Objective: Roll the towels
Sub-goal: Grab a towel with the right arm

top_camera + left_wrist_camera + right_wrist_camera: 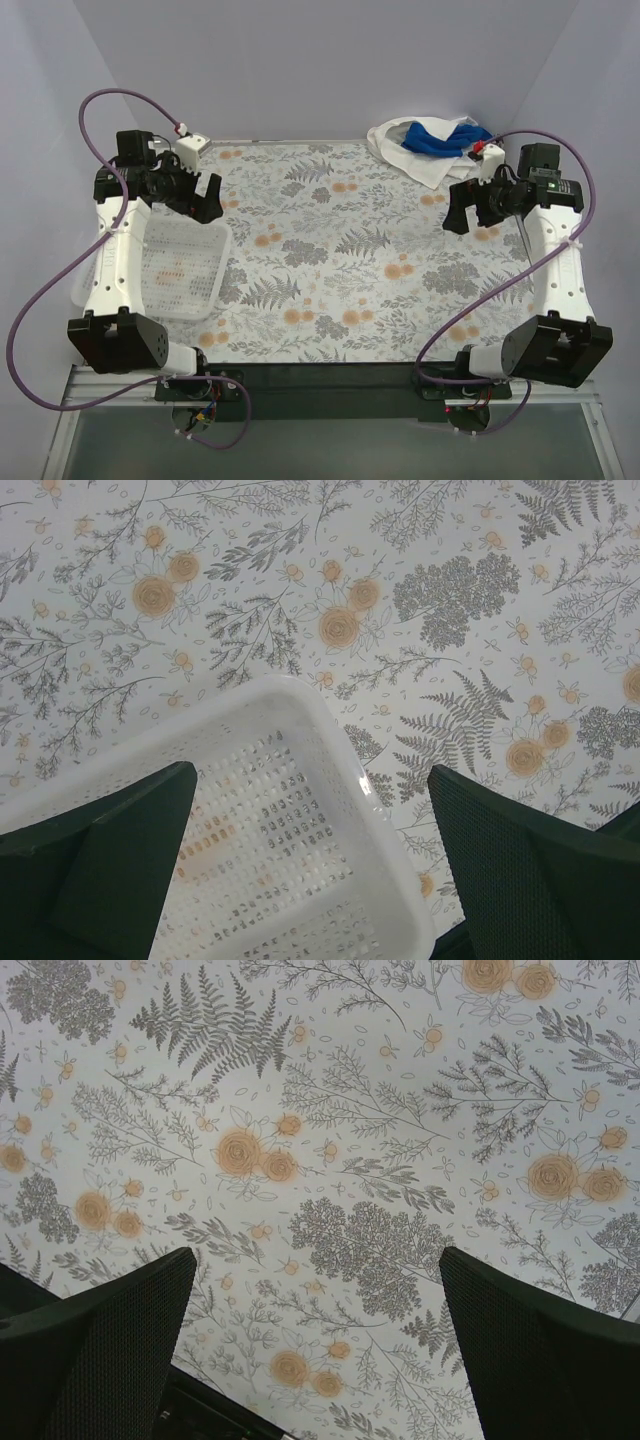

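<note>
A crumpled royal blue cloth towel lies bunched on top of a rumpled white cloth towel in the upper right of the top view, at the far corner of the table against the pale wall. Neither is rolled, and the two are heaped together and touching. Just below and to the right of that heap hangs the right gripper, apart from the cloth, with its dark fingers spread wide and nothing between them. In the right wrist view the right gripper shows one finger at the lower left and one at the lower right of the frame, with only the grey-and-orange floral table covering between them. Across the floral table covering, at the left of the top view, the left gripper is likewise released and empty, well apart from the towels. It hangs just above the upper edge of a white perforated plastic basket that sits at the left edge of the table. In the left wrist view the left gripper frames a rounded corner of the basket between its parted fingers, without touching it. Purple cables loop from each arm toward the near edge.
</note>
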